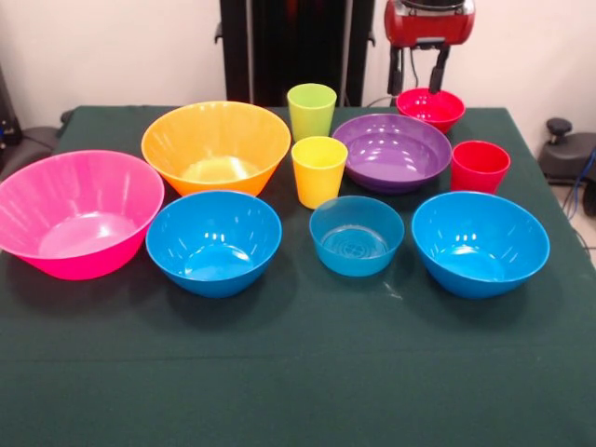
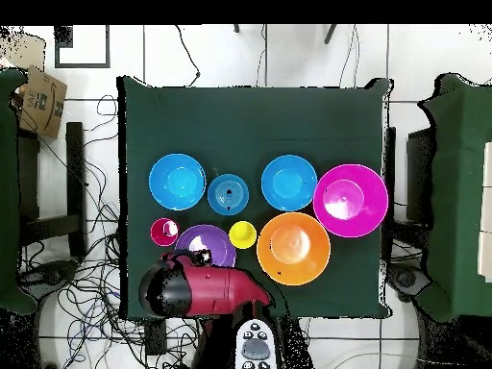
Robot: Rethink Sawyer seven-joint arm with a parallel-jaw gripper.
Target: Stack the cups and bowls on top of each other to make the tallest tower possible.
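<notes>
Spread fingers mark the gripper (image 1: 421, 89) — released, empty, hanging just above the small red bowl (image 1: 430, 107). Front view shows seven bowls and three cups: yellow (image 1: 318, 170), lime green (image 1: 311, 111), red (image 1: 480, 166). Overhead, the arm (image 2: 207, 286) hides the small red bowl and green cup — nothing is stacked yet.

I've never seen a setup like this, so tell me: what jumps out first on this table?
The bright plastic dishes spread separately over the dark green table: a big pink bowl at the front view's left edge, a wide orange bowl behind it, and two blue bowls flanking a smaller see-through blue one. At the back, the red gripper hangs with open jaws just above a small red bowl.
</notes>
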